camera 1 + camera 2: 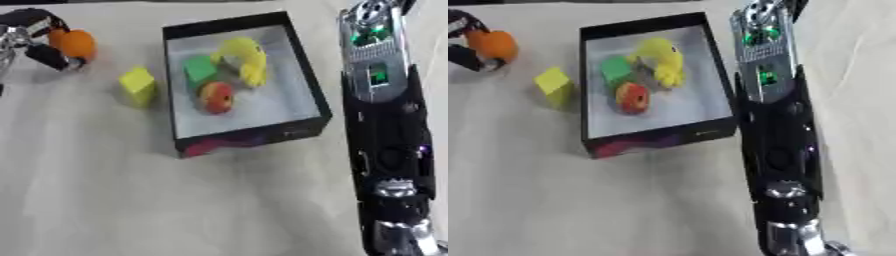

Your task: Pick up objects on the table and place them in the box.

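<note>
You are looking down on a pale surface (131, 200). Near the middle top sits a black box (254, 137) with a light floor, lying slightly askew. Inside it are three things close together: a green block (199, 70) toward the left wall, a curved yellow item (247, 59) that looks like a banana, though the view is soft, just right of the block, and a round red and yellow fruit (217, 97) below them.

Outside the box, just beside its left wall, a yellow block (138, 85) stands on the surface, apart from the box.

At the upper left corner your left hand (35, 37) has its dark fingers curled round an orange ball (73, 42). The hand and ball are well left of the box and up from the yellow block.

Your right arm (385, 125) runs down the right side of the view, black with silver parts and small green lights, close beside the box's right wall. Its hand does not show in either view, so you cannot tell whether it is open or closed.
</note>
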Robot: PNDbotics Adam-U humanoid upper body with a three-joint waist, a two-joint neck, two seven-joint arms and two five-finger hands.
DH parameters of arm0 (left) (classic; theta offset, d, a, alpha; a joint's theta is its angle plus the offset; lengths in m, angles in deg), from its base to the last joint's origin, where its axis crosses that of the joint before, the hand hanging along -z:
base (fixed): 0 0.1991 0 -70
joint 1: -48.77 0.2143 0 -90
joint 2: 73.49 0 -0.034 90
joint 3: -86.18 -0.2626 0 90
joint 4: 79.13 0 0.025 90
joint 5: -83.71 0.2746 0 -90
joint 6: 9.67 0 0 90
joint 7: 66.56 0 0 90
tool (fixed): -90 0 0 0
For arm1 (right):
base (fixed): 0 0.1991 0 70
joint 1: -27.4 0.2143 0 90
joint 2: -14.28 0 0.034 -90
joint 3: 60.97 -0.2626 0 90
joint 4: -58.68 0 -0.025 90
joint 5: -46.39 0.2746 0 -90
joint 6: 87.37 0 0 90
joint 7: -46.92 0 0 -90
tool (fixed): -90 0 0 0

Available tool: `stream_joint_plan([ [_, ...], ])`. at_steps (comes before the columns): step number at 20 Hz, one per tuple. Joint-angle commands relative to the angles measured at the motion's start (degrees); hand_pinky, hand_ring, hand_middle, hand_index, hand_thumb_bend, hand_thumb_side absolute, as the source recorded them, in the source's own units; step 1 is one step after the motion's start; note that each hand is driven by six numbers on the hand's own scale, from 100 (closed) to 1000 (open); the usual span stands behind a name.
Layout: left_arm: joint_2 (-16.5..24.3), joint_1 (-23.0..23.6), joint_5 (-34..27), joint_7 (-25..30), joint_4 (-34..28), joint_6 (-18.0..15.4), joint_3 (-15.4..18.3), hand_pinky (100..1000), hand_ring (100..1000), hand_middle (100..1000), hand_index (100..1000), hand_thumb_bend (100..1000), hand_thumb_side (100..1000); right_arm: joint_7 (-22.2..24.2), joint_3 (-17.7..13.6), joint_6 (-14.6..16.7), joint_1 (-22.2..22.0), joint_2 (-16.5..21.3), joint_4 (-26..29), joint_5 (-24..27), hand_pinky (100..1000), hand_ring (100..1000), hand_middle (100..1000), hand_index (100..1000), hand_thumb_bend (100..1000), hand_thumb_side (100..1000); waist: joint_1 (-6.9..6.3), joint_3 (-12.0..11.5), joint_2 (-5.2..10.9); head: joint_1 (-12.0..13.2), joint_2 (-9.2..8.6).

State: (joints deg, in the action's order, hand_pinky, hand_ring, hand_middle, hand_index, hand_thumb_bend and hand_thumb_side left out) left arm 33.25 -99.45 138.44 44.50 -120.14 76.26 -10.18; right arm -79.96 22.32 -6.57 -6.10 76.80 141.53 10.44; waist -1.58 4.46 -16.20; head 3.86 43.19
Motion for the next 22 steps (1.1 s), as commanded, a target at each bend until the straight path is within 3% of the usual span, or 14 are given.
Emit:
stream_joint_plan([
  [1, 1.14, -1.63, -1.33, 0.72, -0.93, -0.41, 0.1, 800, 800, 764, 773, 168, 180, -0.36, -0.21, -0.02, 0.95, 0.87, 0.28, 0.58, 902, 773, 787, 885, 100, 598, 0.66, -0.34, 0.45, -0.03, -0.02],
  [3, 1.21, -2.0, -2.04, 1.58, -1.55, -0.37, -0.14, 798, 795, 758, 767, 132, 100, -0.43, -0.2, -0.01, 0.69, 0.91, 0.2, 0.72, 902, 773, 787, 885, 100, 599, 0.6, -0.48, 0.65, -0.15, 0.2],
  [11, 1.58, -2.74, -1.11, 3.35, -4.72, -1.78, -2.28, 779, 771, 728, 745, 184, 100, -0.4, -0.11, 0.25, -0.28, 1.07, 0.28, 0.78, 902, 772, 786, 885, 100, 600, 0.27, -1.04, 1.53, -1.08, 0.86],
  [22, 3.35, -5.8, -1.02, 5.46, -17.93, -7.25, -11.85, 790, 775, 725, 736, 219, 100, -0.1, 0.11, 0.53, -1.62, 1.14, 0.9, -0.13, 902, 772, 787, 885, 100, 598, -0.18, -2.48, 3.02, -2.37, 0.93],
])
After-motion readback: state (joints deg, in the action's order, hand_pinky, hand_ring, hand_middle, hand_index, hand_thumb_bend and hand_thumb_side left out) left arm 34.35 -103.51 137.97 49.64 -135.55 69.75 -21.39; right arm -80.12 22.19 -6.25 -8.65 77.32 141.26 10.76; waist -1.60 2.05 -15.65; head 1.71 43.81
